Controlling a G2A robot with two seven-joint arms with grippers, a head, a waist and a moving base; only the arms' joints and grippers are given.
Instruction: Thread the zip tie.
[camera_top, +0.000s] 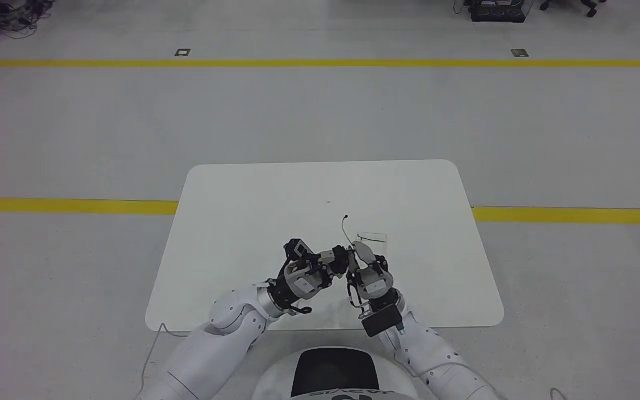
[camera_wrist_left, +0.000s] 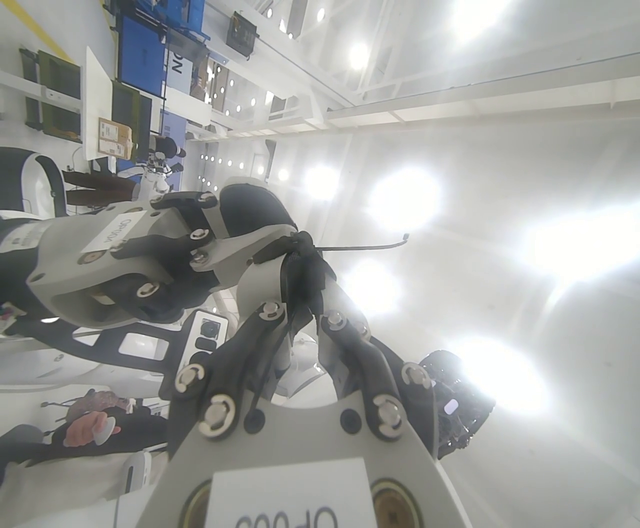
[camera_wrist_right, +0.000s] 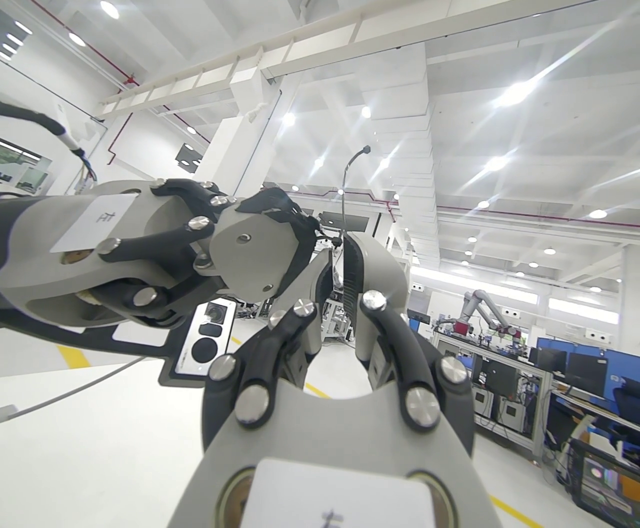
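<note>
**Zip tie standing up out of the right jaws, grippers meeting tip to tip**

The right gripper (camera_wrist_right: 337, 260) is hanging above the near half of the white rounded table (camera_top: 250, 200). Its jaws are drawn nearly together, pinching the lower part of the thin black plastic zip tie (camera_wrist_right: 343, 210).

The zip tie is rising straight out of the right gripper's fingertips, with its long axis close to upright. At the top it is bending over to a knobbed tip (camera_wrist_right: 367, 148) (the head, I am guessing), which is leaning away from the robot.

The left gripper (camera_wrist_left: 300, 285) is sitting just left of the right gripper, its tips touching it or all but touching it at the pinch point. Its jaws are looking pressed together, though their black covering is hiding whether any of the zip tie is lying between them.

Both arms are therefore equally near the held end, and the free tip is standing well clear of both. As I am judging it, the coming move is turning on bringing one end round to the other.

Open room is lying above and beyond the right gripper. A faint thin outline (camera_top: 371, 238) is resting on the table just beyond it, too slight to identify.
</note>
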